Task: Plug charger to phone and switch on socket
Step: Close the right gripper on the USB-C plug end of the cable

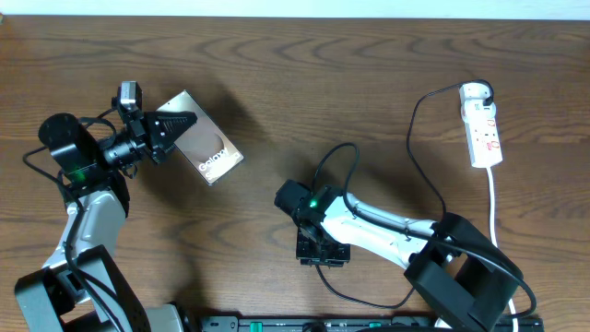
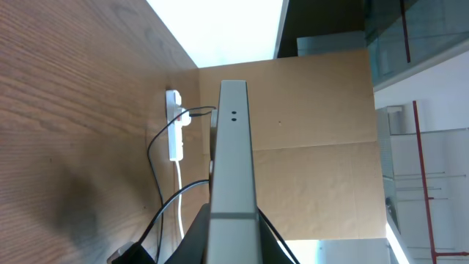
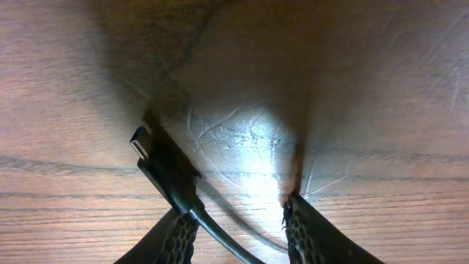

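- Dark wood-grain table (image 1: 304,83) fills the overhead view, and both my arms reach in from the near edge
- My left gripper (image 1: 173,129) is clamped on one short end of the phone (image 1: 207,152), over the left part of the table; the face with the white "Galaxy" lettering is turned up to the overhead camera
- From my left wrist the phone (image 2: 233,147) shows only as a thin pale edge running straight away from the camera, pinched between my two dark fingers (image 2: 196,238), with brown cardboard (image 2: 315,132) behind it
- The phone's far end is clear of the wood
- My right gripper (image 1: 323,251) points down at the table's middle, well apart from the phone
- Its jaws stand apart and hold nothing: in the right wrist view the right gripper (image 3: 234,220) has a wide gap of bare wood between the fingers (image 3: 308,235)
- At the end of the charger cable (image 3: 220,238), the plug tip (image 3: 157,161) lies just beyond my finger on the left of that view, slanted, its metal end pointing away from me; the cable trails back between the fingers close to that same one
- At the far right sits the white power strip (image 1: 483,129), with the white plug head (image 1: 475,91) seated at its far end and the thin black cable (image 1: 411,138) looping from it toward my right arm
- Its thick white cord (image 1: 492,198) runs toward the near edge
- Red marks show on the strip, too small for me to read the switch position
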